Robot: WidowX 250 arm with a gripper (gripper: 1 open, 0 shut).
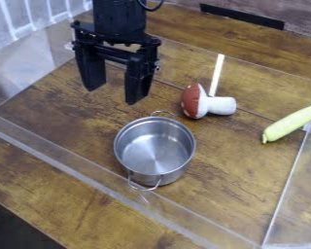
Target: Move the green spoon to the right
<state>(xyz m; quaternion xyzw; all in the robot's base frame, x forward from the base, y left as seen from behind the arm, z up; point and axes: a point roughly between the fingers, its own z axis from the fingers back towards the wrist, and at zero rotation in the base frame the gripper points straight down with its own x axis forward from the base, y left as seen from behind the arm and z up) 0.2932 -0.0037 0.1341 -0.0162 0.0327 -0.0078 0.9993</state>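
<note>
Jaws wide apart and empty, the black gripper hangs pointing down over the back left part of the wooden surface, its two dark fingers clear of everything. A steel pot stands in front of it, toward the near edge, open and with nothing visible inside, a small handle at its front rim. To the right of the gripper lies a toy mushroom on its side, red-brown cap toward the left and pale stem toward the right. A thin cream-white stick lies just behind it, running away from the camera. The green spoon lies far to the right, near the clear wall at that side, well apart from the gripper and the pot.
</note>
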